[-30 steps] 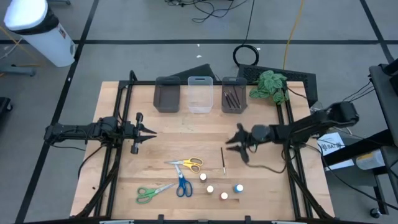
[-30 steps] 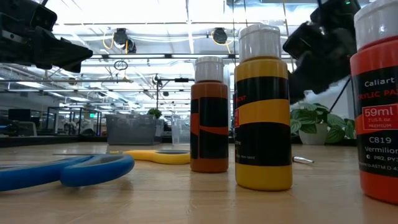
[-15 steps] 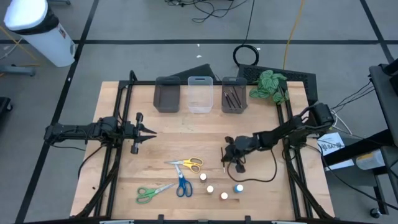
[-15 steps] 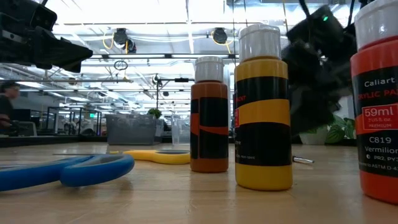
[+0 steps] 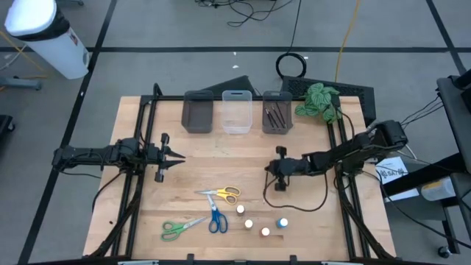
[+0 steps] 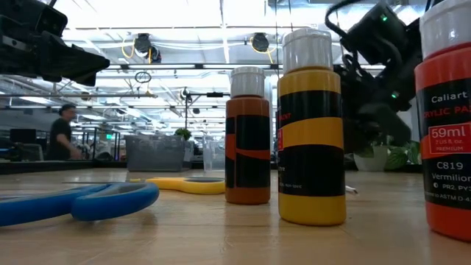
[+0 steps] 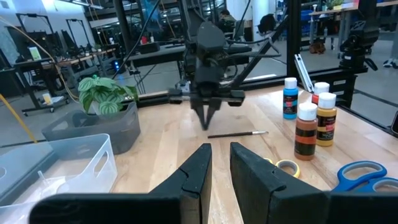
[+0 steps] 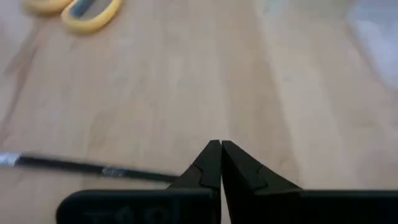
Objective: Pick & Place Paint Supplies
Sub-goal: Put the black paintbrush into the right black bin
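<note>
A thin dark brush point(image 8: 81, 167) lies flat on the wooden table, also seen in the left wrist view point(image 7: 239, 133). My right gripper point(image 8: 219, 163) points down with its fingers shut, its tips at one end of the brush point(image 7: 206, 126). In the high view it stands right of the table's middle point(image 5: 274, 177). Yellow scissors point(image 5: 224, 193), blue scissors point(image 5: 216, 219), green scissors point(image 5: 176, 230), white-capped pots point(image 5: 249, 223) and a blue pot point(image 5: 282, 222) with a white cap rest near the front. My left gripper point(image 5: 176, 157) hovers at the left, slightly open and empty point(image 7: 221, 165). My right gripper's shut fingertips point(image 8: 208, 163) come from above, pointing down, at the end of the brush point(image 8: 171, 177), which lies level on the table. I cannot tell whether they touch it.
Two grey bins point(image 5: 198, 112) point(image 5: 277, 114) and a clear bin point(image 5: 237, 112) stand in a row at the far edge; the right grey one holds brushes. A leafy plant point(image 5: 318, 99) stands at the far right. A cable point(image 5: 305, 206) hangs under the right arm.
My right gripper has moved a little toward the table's left and near edge and has tipped from level to pointing down, coming down over the brush's end. The brush has shifted a little; the other supplies have stayed in place.
</note>
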`<state>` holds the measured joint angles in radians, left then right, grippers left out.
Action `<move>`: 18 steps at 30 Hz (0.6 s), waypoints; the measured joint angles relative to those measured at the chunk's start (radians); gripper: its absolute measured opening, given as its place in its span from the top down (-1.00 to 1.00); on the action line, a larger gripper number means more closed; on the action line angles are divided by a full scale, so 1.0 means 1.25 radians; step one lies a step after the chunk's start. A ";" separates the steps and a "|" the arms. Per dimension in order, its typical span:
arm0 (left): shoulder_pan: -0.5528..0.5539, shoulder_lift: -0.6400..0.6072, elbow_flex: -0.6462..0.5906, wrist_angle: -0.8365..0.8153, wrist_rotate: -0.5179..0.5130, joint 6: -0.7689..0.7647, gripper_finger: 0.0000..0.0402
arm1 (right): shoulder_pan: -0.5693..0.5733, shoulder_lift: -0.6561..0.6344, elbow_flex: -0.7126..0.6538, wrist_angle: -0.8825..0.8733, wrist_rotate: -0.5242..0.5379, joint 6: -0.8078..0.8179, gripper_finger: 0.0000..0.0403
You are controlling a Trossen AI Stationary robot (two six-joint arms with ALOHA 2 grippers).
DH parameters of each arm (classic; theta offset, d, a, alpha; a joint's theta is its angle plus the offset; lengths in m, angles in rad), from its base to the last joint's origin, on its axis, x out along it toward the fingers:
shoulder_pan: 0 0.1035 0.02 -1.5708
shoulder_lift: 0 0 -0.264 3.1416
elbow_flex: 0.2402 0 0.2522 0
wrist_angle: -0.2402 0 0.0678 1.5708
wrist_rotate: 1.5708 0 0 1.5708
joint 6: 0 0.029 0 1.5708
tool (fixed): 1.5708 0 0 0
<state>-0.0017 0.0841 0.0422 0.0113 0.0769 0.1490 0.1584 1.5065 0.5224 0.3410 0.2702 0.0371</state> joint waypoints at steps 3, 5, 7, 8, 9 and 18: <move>0.000 0.000 0.000 0.000 0.000 0.000 0.64 | -0.006 0.000 0.000 0.021 -0.014 -0.004 0.91; 0.000 0.000 0.000 0.000 0.000 0.000 0.64 | -0.017 0.003 0.000 0.039 -0.051 0.005 0.83; 0.000 0.000 0.000 0.000 0.000 0.000 0.64 | -0.028 0.020 0.000 0.050 -0.070 0.019 0.74; 0.000 0.000 0.000 0.000 0.000 0.000 0.64 | -0.031 0.027 0.000 0.046 -0.070 0.019 0.70; 0.000 0.000 0.000 0.000 0.000 0.000 0.64 | -0.034 0.035 -0.001 0.046 -0.070 0.018 0.68; 0.000 0.000 0.000 0.000 0.000 0.000 0.64 | -0.044 0.100 0.002 0.061 -0.087 -0.001 0.76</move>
<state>-0.0017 0.0841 0.0423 0.0111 0.0769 0.1486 0.1040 1.6316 0.5247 0.4172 0.1617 0.0362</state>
